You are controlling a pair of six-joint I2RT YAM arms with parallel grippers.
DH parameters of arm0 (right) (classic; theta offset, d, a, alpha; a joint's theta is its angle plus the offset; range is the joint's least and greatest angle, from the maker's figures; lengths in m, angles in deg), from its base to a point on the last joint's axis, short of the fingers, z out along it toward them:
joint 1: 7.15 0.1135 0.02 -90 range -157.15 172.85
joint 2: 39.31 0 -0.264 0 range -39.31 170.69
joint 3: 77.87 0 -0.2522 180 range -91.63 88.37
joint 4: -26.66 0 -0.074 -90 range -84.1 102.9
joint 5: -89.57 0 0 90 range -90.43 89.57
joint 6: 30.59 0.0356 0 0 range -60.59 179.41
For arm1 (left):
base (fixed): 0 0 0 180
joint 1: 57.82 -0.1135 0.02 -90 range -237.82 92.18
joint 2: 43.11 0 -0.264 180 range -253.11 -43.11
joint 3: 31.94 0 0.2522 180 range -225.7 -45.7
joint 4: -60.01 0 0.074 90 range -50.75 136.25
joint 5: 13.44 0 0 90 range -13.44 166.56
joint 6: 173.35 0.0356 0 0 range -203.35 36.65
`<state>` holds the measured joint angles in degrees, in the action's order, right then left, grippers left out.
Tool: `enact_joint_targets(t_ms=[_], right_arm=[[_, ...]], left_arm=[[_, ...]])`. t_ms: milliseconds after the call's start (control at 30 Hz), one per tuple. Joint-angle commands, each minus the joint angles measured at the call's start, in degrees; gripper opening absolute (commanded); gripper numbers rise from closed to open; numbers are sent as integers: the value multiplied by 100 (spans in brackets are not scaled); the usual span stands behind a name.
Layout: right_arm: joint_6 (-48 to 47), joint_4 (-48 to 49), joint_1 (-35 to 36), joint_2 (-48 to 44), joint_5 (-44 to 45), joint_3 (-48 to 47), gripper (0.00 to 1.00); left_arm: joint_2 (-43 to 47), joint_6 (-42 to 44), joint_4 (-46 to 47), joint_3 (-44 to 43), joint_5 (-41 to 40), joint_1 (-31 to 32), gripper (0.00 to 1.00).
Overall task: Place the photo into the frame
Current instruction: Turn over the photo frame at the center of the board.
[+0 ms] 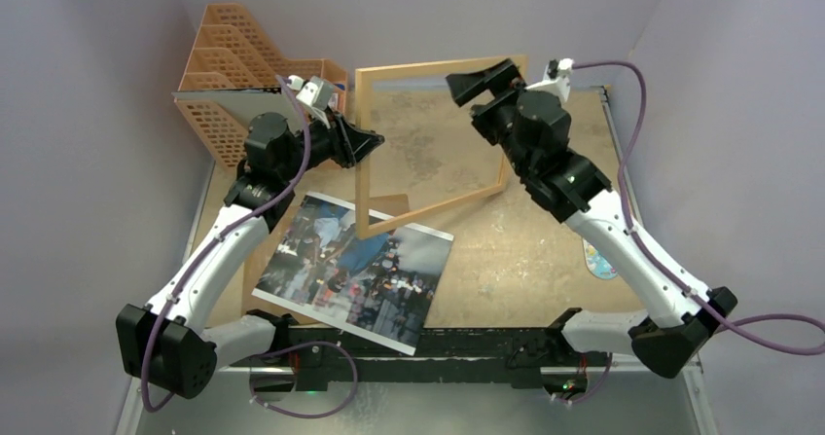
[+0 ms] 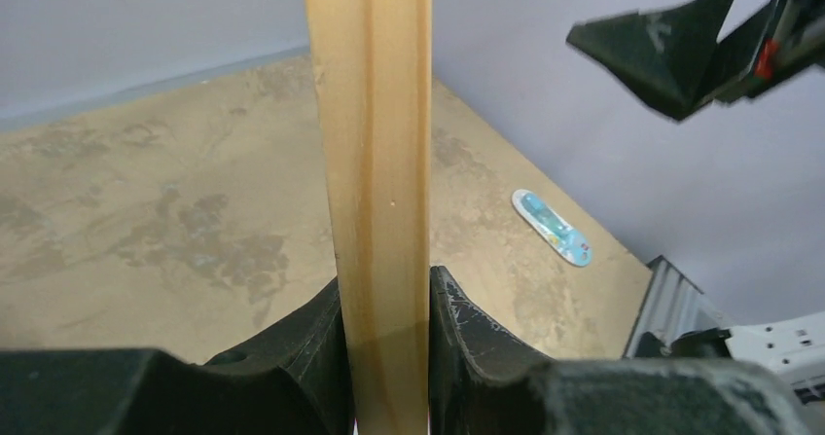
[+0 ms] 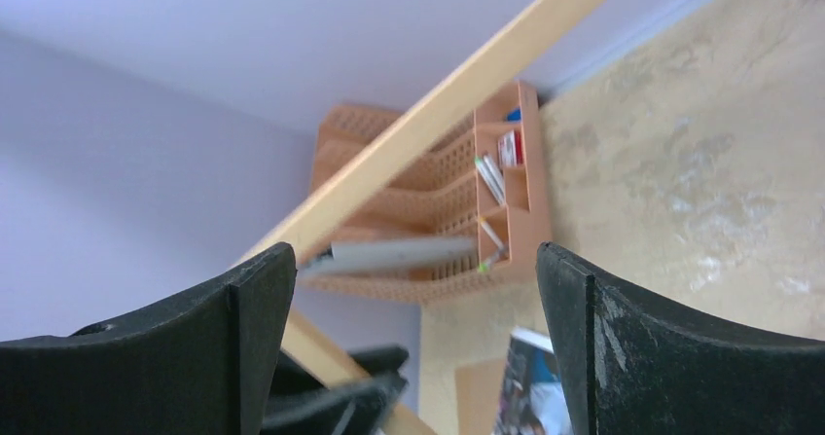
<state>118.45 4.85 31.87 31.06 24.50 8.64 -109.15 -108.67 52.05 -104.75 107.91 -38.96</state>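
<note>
Pinching frame tilted over photo, L claw clamped; R claw wide open, empty, orange rack behind.

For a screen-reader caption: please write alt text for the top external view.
The left gripper grips the tilted wooden frame by its left rail; the open right gripper hovers by its top rail. The photo lies flat on the table, and an orange rack stands far left.
</note>
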Motion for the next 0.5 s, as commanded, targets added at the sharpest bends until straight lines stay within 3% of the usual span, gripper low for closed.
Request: enact_joint_targets(t_ms=[0,200,467], right_arm=[[897,-337,-641,301,-299,-596,95],[1723,-223,-1385,885,-1561,-732,91],[1364,-181,-1645,1395,-2392,-1167,88]], left_arm=[[109,1075,529,94,-183,-4,0],[414,1434,1347,781,-108,-4,0],[714,2199,1677,1380,0,-3,0]])
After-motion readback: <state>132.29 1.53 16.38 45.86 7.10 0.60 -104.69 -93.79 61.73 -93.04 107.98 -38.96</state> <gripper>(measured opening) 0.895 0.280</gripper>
